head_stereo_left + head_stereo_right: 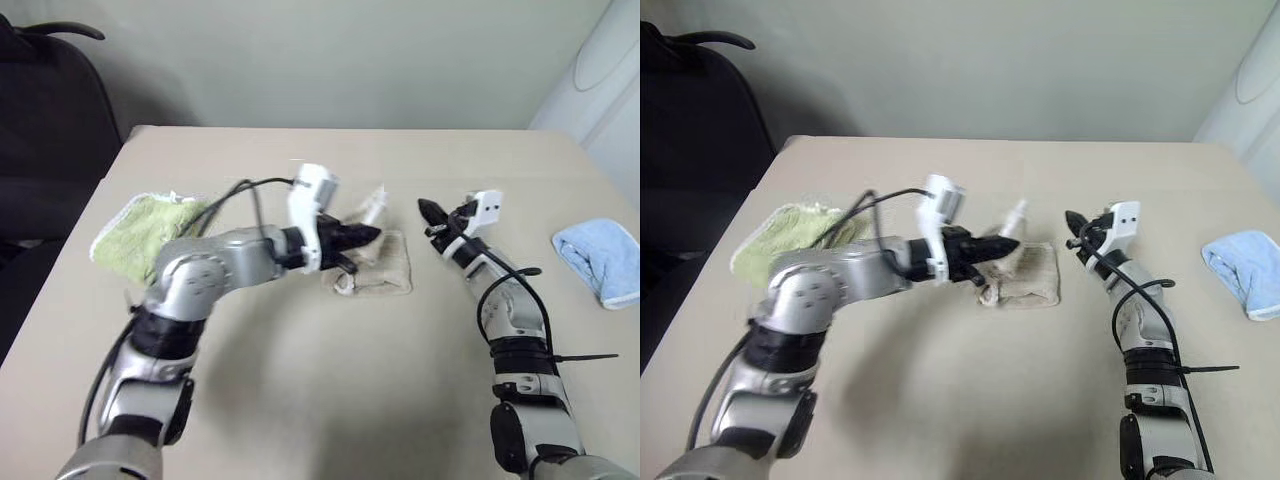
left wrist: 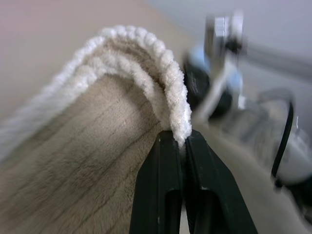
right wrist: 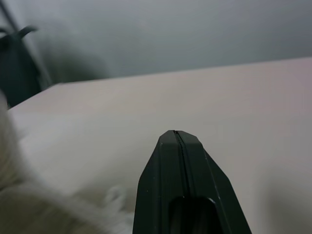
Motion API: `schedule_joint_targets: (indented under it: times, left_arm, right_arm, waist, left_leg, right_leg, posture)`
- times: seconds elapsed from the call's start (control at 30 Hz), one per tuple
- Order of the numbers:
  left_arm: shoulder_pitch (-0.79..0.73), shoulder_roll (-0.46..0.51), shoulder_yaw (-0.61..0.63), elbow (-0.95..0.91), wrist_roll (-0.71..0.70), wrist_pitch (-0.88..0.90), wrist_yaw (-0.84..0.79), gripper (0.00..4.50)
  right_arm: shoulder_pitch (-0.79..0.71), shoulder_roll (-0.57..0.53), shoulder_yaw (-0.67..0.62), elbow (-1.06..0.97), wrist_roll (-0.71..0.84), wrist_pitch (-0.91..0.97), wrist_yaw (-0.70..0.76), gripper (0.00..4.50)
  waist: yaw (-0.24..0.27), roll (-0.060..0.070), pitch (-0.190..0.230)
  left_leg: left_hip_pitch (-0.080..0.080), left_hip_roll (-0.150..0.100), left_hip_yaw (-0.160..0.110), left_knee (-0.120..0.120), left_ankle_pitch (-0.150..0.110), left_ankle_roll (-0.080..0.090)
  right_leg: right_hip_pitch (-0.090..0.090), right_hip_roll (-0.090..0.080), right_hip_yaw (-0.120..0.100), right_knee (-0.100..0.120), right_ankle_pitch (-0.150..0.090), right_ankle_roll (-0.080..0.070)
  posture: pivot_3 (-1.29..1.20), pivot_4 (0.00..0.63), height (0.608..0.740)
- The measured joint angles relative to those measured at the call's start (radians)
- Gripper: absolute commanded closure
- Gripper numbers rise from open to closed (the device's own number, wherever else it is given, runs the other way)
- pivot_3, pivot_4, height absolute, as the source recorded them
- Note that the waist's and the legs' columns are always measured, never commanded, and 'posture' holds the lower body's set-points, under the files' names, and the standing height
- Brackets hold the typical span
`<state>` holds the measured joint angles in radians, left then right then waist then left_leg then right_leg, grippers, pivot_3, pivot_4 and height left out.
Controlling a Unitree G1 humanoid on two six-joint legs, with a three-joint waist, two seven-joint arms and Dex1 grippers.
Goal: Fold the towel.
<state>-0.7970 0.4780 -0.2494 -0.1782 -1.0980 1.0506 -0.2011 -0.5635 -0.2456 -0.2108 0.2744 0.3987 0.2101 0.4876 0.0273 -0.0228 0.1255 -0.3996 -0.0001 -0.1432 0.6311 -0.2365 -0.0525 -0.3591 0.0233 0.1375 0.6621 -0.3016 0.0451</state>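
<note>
The towel (image 1: pixel 388 272), thin beige cloth with white corded edging, lies partly folded at the middle of the table. My left gripper (image 1: pixel 367 236) is shut on its corded edge (image 2: pixel 170 83) and holds that edge lifted over the rest of the cloth. The left wrist view shows the white cord pinched between the black fingertips (image 2: pixel 165 146). To the right of the towel, my right gripper (image 1: pixel 428 211) hovers shut with nothing in it. In the right wrist view its closed fingers (image 3: pixel 165 161) point across the tabletop, with the towel (image 3: pixel 29 209) blurred beside them.
A fluffy lime-green folded towel (image 1: pixel 140 235) lies at the table's left side. Near the right edge sits a light blue folded towel (image 1: pixel 602 258). The beige tabletop (image 1: pixel 330 390) is bare in front. A black chair (image 1: pixel 45 120) stands off the table's left.
</note>
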Motion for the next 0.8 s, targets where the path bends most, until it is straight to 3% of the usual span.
schedule_joint_targets:
  times: [0.17, 0.2, 0.4, 0.6, 0.73, 0.8]
  left_arm:
    - [-0.016, -0.061, -0.144, 0.115, 0.207, 0.002, -0.114, 4.47]
    - [-0.016, -0.075, -0.149, 0.128, 0.236, 0.001, -0.133, 4.23]
    - [0.007, -0.161, -0.112, 0.16, 0.312, 0.001, -0.182, 2.29]
    - [0.057, -0.231, 0.082, 0.133, 0.263, 0.005, -0.185, 0.13]
    - [0.103, -0.206, 0.178, 0.063, 0.276, -0.008, -0.162, 0.13]
    - [0.132, -0.164, 0.208, 0.047, 0.323, -0.044, -0.152, 0.57]
  right_arm:
    - [0.027, -0.003, -0.035, -0.016, 0.001, -0.007, -0.038, 4.5]
    - [0.039, -0.003, -0.039, -0.022, 0.001, -0.007, -0.046, 4.5]
    - [0.075, -0.002, -0.049, -0.059, 0.002, -0.005, -0.063, 4.5]
    - [0.075, -0.009, -0.041, -0.076, 0.001, 0.014, -0.064, 4.5]
    - [0.082, -0.082, 0.001, -0.13, 0.003, 0.061, 0.002, 4.5]
    - [0.089, -0.13, 0.016, -0.189, 0.023, 0.106, 0.058, 4.5]
  waist:
    - [-0.002, 0.0, 0.0]
    - [-0.002, 0.0, 0.0]
    - [-0.003, 0.0, 0.0]
    - [-0.003, 0.0, 0.0]
    - [-0.003, 0.0, 0.0]
    - [-0.004, 0.0, 0.0]
  left_leg:
    - [-0.002, 0.0, 0.0, 0.0, 0.001, 0.0]
    - [-0.003, 0.0, 0.0, 0.0, 0.001, 0.0]
    - [-0.003, 0.0, 0.0, 0.0, 0.001, 0.001]
    - [-0.003, 0.0, 0.0, 0.0, 0.001, 0.001]
    - [-0.003, 0.0, 0.0, 0.001, 0.002, 0.001]
    - [-0.003, 0.0, 0.001, 0.0, 0.002, 0.001]
  right_leg:
    - [-0.001, 0.0, 0.0, 0.0, 0.001, 0.001]
    - [-0.002, 0.0, 0.0, 0.0, 0.001, 0.001]
    - [-0.002, -0.001, 0.0, 0.0, 0.001, 0.001]
    - [-0.002, -0.001, 0.0, 0.0, 0.001, 0.001]
    - [-0.002, -0.001, -0.001, 0.0, 0.001, 0.001]
    - [-0.002, -0.001, 0.0, 0.0, 0.001, 0.001]
  posture:
    - [0.0, 0.15, 0.74]
    - [0.0, 0.15, 0.74]
    - [0.0, 0.15, 0.74]
    - [0.0, 0.15, 0.74]
    - [0.0, 0.15, 0.74]
    - [0.0, 0.15, 0.74]
